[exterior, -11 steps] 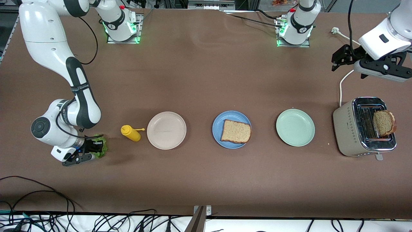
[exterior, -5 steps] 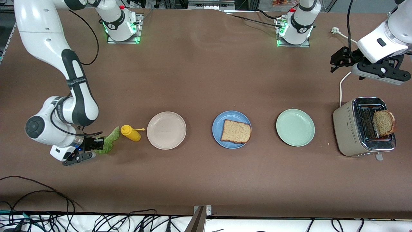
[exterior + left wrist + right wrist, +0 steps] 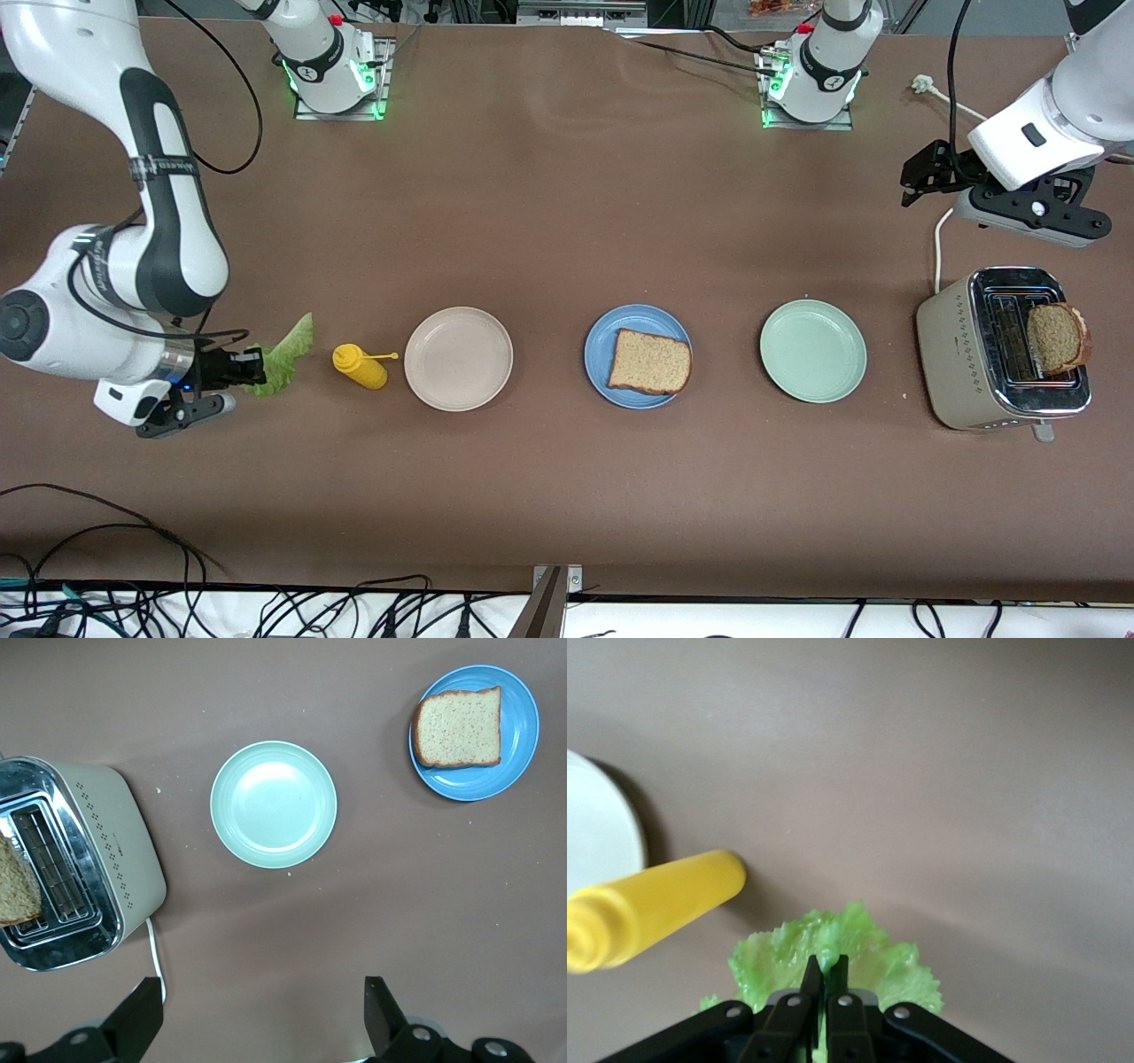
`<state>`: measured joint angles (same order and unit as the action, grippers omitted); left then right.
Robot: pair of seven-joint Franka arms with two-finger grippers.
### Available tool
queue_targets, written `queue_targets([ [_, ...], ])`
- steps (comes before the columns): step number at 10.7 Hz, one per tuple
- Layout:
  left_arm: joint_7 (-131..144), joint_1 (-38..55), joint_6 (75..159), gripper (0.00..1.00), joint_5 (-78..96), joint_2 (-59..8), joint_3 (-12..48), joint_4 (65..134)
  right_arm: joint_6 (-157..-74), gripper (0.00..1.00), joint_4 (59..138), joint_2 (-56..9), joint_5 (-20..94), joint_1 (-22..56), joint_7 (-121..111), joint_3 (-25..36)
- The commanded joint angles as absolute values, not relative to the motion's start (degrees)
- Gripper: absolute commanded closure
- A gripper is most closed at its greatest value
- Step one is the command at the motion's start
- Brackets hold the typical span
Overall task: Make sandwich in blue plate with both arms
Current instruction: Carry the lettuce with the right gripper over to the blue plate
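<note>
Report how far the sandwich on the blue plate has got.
Done: one brown bread slice lies on the round blue plate. In hand: the right gripper is shut on the ruffled green lettuce leaf, near the yellow squeeze bottle. Left: lettuce, then the second slice from the toaster; the open left gripper waits.

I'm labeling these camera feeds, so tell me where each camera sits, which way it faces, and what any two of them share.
Front view: high across the table, facing both arms' bases; shows the right gripper holding the lettuce leaf and the left gripper open above the table near the toaster.
Left wrist view: looks down on toaster, green plate, blue plate with bread slice; its own jaws show.
Right wrist view: looks along shut jaws at lettuce, mustard bottle.
Shared: front and left wrist views both show the blue plate.
</note>
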<state>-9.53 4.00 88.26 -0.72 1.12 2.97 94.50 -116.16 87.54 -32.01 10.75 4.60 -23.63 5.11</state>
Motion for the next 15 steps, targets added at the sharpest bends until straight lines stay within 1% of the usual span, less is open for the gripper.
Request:
queue_targets([
  [1, -9.0, 6.2, 87.6, 0.0, -1.9, -1.0, 2.5, 91.1, -107.3, 1.0, 88.2, -25.2, 10.2, 4.0, -24.3, 4.7],
  [5, -9.1, 5.6, 87.6, 0.0, -1.8, -1.0, 2.4, 91.1, -99.4, 1.0, 88.3, -18.9, 9.4, 4.5, -19.6, 4.6],
  [7, -9.1, 5.5, 87.6, 0.0, -1.8, -1.0, 2.4, 91.1, -97.8, 1.0, 88.1, -18.1, 9.4, 7.9, -14.5, 4.7],
  [9, -9.1, 5.6, 87.6, 0.0, -1.8, -1.0, 2.4, 91.1, -97.7, 1.0, 87.6, -18.1, 9.4, 12.7, -7.6, 5.3],
  [11, -9.1, 5.5, 87.6, 0.0, -1.8, -1.0, 2.4, 91.1, -97.9, 1.0, 86.7, -18.7, 9.5, 19.3, 0.4, 7.7],
  [13, -9.1, 5.6, 87.6, 0.0, -1.8, -1.1, 2.4, 91.1, -98.3, 1.0, 84.6, -20.2, 9.6, 25.6, 8.9, 9.7],
  [15, -9.1, 5.5, 87.6, 0.0, -1.8, -1.1, 2.4, 91.1, -97.7, 1.0, 80.5, -23.1, 10.3, 31.1, 15.5, 12.2],
])
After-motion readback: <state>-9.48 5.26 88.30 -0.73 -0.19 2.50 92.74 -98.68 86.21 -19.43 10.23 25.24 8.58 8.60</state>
